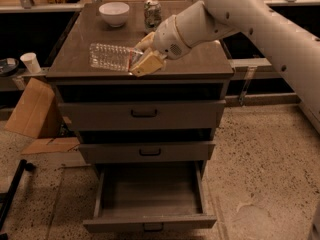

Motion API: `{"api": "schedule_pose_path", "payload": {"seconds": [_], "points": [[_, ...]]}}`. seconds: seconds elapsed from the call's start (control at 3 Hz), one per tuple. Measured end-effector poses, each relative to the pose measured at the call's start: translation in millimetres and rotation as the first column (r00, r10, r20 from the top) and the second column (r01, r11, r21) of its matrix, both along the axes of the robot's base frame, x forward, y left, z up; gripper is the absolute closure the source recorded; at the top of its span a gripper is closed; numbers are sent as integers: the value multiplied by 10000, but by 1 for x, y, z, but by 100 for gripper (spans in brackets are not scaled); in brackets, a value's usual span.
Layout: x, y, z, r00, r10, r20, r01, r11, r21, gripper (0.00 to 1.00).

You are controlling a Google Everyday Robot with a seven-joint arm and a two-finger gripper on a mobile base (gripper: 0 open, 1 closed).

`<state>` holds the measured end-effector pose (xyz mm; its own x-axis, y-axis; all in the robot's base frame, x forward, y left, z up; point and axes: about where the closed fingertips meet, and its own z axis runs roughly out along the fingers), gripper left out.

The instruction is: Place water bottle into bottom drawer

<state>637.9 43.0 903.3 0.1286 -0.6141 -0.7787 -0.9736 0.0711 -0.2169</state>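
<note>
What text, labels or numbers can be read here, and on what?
No readable text.
The water bottle, held by the gripper over the cabinet top: label too blurred to read.
The can behind it: print too blurred to read.

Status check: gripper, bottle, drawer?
Gripper over front edge of cabinet top, shut on water bottle, held sideways. Bottom drawer open below. Bowl and can sit behind, off the path.
</note>
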Motion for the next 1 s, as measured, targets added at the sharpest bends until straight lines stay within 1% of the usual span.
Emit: {"api": "schedule_pose_path", "payload": {"seconds": [0.33,0.67,1.0], "points": [[-2,1,-10,9997,244,-47,-245,9994,-226,100],[-23,-4,-28,9994,281,197,-261,9948,-987,100],[-64,-6,-80,9989,385,-254,-421,9861,-1609,100]]}}
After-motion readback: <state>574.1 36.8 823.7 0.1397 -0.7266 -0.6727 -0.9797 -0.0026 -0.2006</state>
